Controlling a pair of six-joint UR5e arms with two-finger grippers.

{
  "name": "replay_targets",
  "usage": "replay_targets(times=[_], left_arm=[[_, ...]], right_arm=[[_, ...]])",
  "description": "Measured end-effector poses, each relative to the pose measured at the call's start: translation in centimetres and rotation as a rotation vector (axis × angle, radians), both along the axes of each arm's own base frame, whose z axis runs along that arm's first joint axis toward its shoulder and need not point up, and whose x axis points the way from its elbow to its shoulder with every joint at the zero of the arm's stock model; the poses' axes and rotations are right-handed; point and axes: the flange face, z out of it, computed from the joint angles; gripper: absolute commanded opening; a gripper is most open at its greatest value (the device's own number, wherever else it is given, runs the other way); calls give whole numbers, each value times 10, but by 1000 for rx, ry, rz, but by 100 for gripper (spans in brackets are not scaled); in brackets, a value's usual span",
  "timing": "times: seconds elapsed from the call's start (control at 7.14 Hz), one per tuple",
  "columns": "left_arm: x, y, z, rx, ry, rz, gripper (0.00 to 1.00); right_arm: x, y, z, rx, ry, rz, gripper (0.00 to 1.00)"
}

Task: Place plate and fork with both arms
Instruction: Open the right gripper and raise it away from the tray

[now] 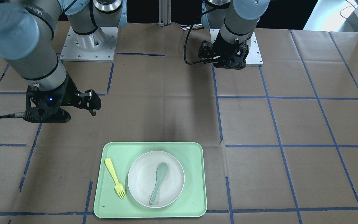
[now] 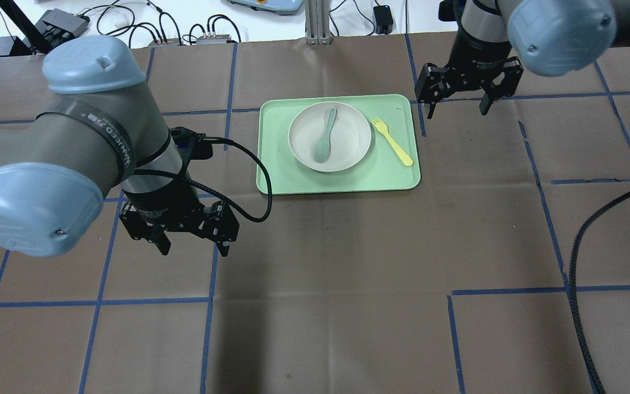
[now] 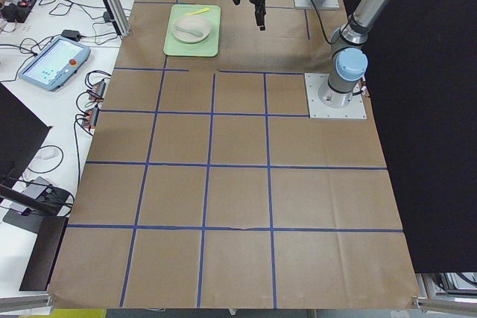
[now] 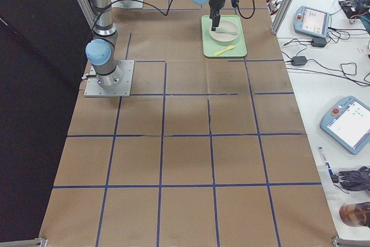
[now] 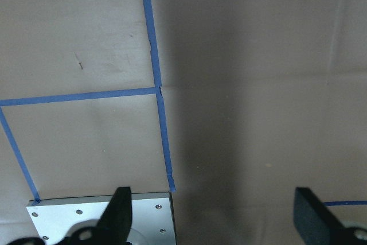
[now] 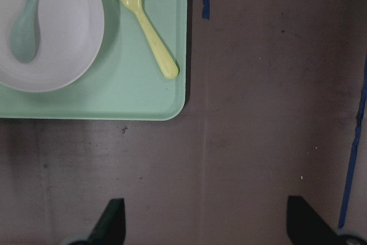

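The off-white plate (image 2: 342,143) lies on the mint-green tray (image 2: 397,178), with a pale grey-green spoon (image 2: 324,137) in it. The yellow fork (image 2: 392,141) lies on the tray beside the plate. My right gripper (image 2: 457,106) is open and empty, above bare paper just off the tray's fork-side edge. In the right wrist view the fork (image 6: 146,24), plate (image 6: 57,50) and tray (image 6: 143,96) lie ahead of the open fingers (image 6: 112,225). My left gripper (image 2: 193,249) is open and empty, over the paper well away from the tray, towards my base.
The table is covered in brown paper with a grid of blue tape (image 2: 211,273). My left arm's metal base plate (image 5: 100,216) shows under the left gripper. A black cable (image 2: 583,241) crosses the right side. Cables and devices (image 2: 184,27) lie beyond the far edge.
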Motion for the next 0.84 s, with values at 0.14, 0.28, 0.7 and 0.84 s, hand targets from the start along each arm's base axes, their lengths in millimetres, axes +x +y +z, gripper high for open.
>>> replay_targets(times=[0.14, 0.28, 0.7, 0.84], left_arm=[[0, 1, 1, 0, -1, 0, 100], [0, 2, 2, -1, -2, 0, 100], [1, 3, 3, -2, -5, -2, 100], [0, 2, 1, 1, -6, -2, 100]], right_arm=[[-3, 21, 21, 8, 1, -3, 100], [-2, 38, 32, 16, 2, -2, 100], [1, 61, 27, 31, 2, 1, 100], [2, 63, 26, 30, 2, 2, 100]])
